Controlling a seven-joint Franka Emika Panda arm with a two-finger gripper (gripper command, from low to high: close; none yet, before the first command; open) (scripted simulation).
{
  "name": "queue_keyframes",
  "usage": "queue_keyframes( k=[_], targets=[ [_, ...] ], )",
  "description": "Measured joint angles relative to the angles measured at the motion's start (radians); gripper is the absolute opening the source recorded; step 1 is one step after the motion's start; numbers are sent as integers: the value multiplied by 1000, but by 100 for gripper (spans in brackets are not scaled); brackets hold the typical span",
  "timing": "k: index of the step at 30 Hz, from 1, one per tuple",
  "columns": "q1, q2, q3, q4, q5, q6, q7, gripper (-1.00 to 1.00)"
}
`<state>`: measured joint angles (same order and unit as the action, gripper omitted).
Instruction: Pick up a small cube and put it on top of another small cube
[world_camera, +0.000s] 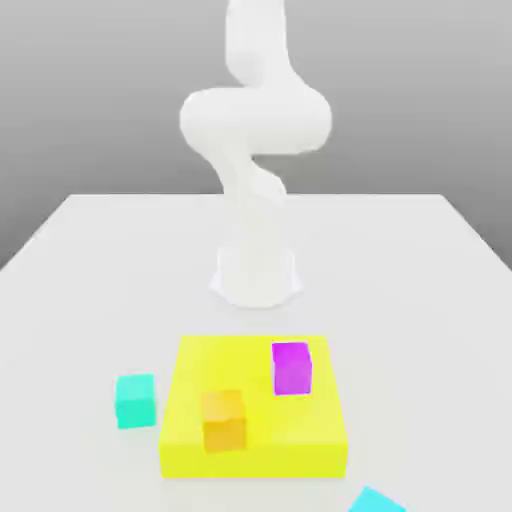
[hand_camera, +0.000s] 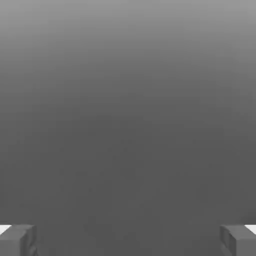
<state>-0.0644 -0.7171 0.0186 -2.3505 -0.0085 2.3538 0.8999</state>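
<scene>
two fingertips (hand_camera: 17, 240) spread wide; small cube (world_camera: 134, 401) seemingly beside yellow block (world_camera: 255, 440).

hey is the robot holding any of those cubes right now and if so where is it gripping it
Nothing is held. The gripper has its jaws wide apart with only empty space between them, and the small cube sits on the table.

surface: white table (world_camera: 90, 260) | backdrop: plain grey, seemingly wall-less | light: soft, even

white table (world_camera: 90, 280): white arm base (world_camera: 256, 278) at centre; big flat yellow block (world_camera: 254, 440) nearer camera; small teal-green cube (world_camera: 134, 400) just beside block, exterior view's left; cyan cube (world_camera: 374, 500) at lower edge.
</scene>
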Motion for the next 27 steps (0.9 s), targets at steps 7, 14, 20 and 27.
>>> queue_keyframes(
  k=[7,14,20,27],
  targets=[
    [-191,270,43,-156,-33,170,324,0],
    [-336,525,41,-305,-59,332,627,0],
    [-418,739,2,-427,-10,473,827,0],
    [-409,991,-9,-404,-1,675,854,-100]
  ],
)
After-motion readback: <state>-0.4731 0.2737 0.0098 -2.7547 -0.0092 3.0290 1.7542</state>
